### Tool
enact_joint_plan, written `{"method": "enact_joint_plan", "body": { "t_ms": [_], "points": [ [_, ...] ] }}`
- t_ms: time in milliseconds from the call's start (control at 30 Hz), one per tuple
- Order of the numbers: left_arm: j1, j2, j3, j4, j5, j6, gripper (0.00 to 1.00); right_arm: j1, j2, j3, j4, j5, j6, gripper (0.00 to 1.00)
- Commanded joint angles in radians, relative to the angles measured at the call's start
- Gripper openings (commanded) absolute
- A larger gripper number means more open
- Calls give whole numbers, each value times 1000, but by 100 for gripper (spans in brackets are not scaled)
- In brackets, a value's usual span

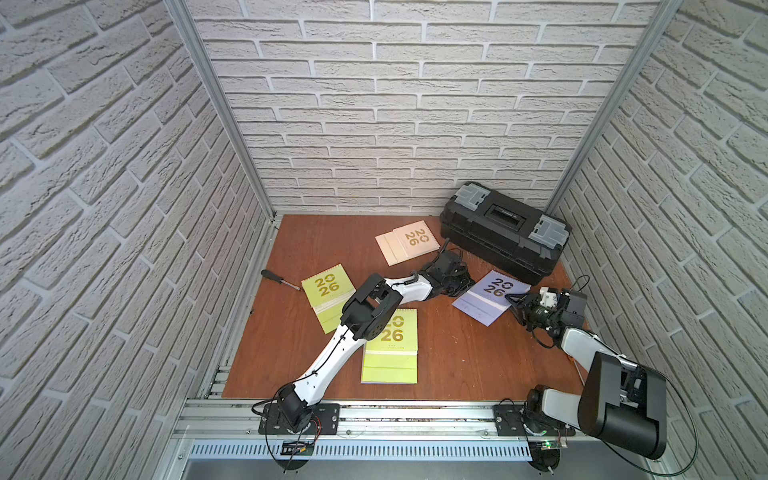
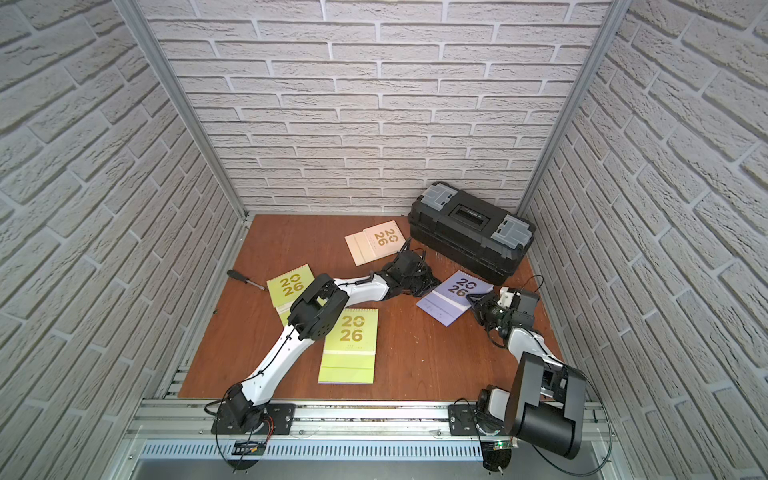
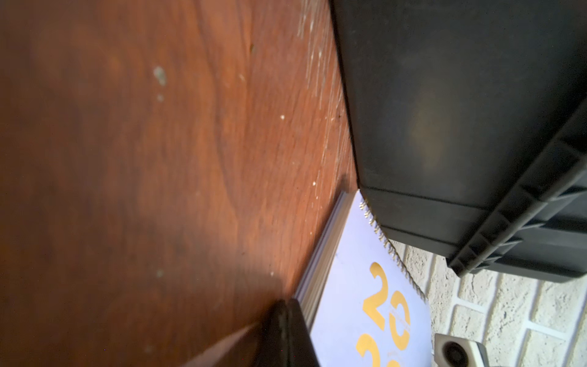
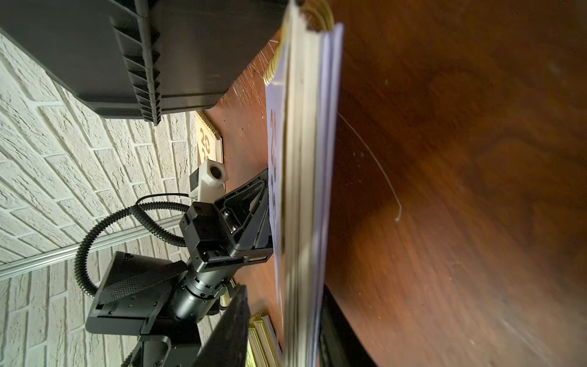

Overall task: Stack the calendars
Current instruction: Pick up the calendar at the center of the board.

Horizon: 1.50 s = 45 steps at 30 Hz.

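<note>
- Lavender spiral-bound desk calendar [image 1: 484, 301] with a gold "2026" cover rests tilted, its right side raised, right of centre on the reddish-brown wooden worktop [image 1: 457, 365], its spiral edge just beside the black plastic toolbox [image 1: 505, 230] at the upper right.
- Right gripper [image 1: 513, 300] has its jaws apart on either side of this calendar's right edge. In the right wrist view a gap shows between one finger [image 4: 236, 327] and the cover.
- Left gripper [image 1: 457, 284] has its jaws together, its tip at the lavender calendar's left edge.
- Cream calendar [image 1: 407, 243] lies above centre, left of the toolbox.
- One lime green calendar [image 1: 326, 291] lies left of centre, and a second lime green calendar [image 1: 390, 353] lies below centre, near it.
- Black-handled screwdriver [image 1: 279, 279] lies at the worktop's left edge.
</note>
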Motion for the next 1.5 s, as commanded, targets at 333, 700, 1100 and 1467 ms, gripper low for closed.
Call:
{"method": "enact_joint_plan", "body": {
  "t_ms": [333,700,1100,1467],
  "points": [
    [-15,-10,-38,-132,9,6,0,6,-37,44,-70,-4,-48,17],
    [-3,-77,-60,-149,-6,36,0,8,-127,51,-177,-2,-92,9],
    [15,-250,-225,-133,-48,85,0,8,-313,22,-312,-10,-105,6],
    [30,-431,-394,-133,-93,136,0,22,-449,31,-396,-54,-70,3]
  ]
}}
